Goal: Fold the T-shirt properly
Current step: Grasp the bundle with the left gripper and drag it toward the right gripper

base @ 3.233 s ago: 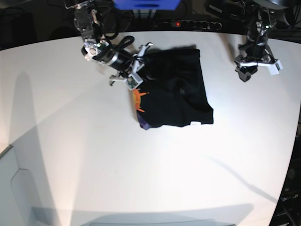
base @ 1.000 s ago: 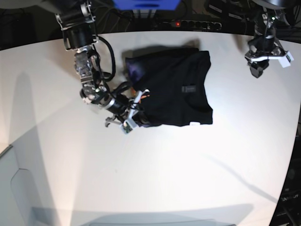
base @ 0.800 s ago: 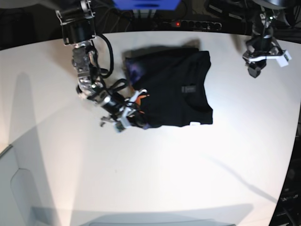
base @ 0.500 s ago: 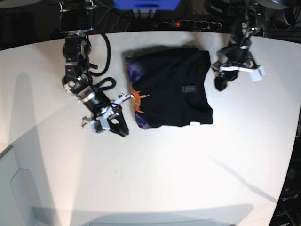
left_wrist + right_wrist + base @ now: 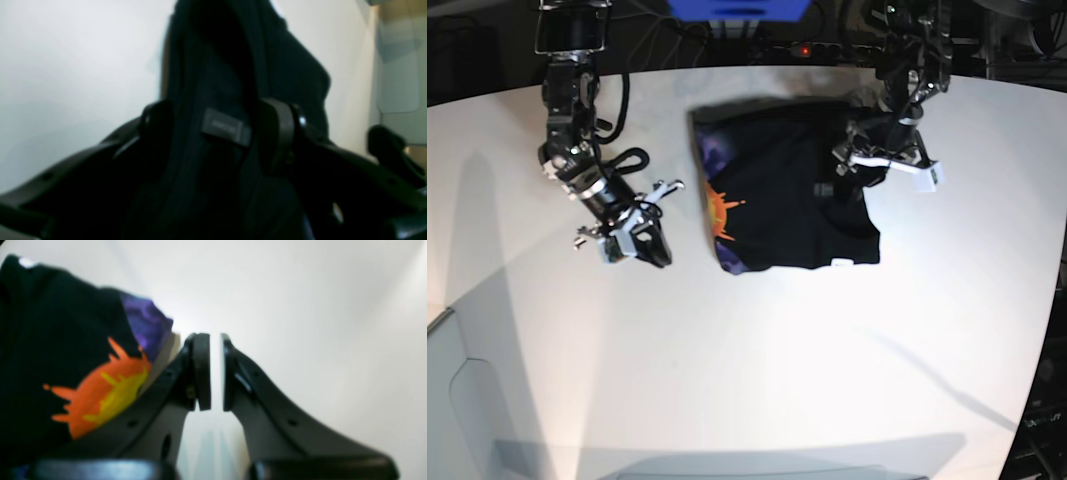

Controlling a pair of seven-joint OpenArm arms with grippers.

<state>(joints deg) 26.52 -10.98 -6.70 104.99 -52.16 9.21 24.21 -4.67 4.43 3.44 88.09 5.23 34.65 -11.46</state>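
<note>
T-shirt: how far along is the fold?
The T-shirt looks partly folded, a compact bundle with its sun print showing. In hand: the open left gripper hovers over its patch side; the right gripper is beside it, empty. Left: probably another fold.

The base view is looking down from above at an angle, taking in most of the pale bench (image 5: pixel 757 370) and both arms from farthest back. The left wrist view is peering close past its end effector (image 5: pixel 213 133) onto the dark T-shirt (image 5: pixel 217 83); the right wrist view is facing along its end effector (image 5: pixel 215 373) toward the shirt's printed edge. Base and right wrist views are sharing that print.
</note>
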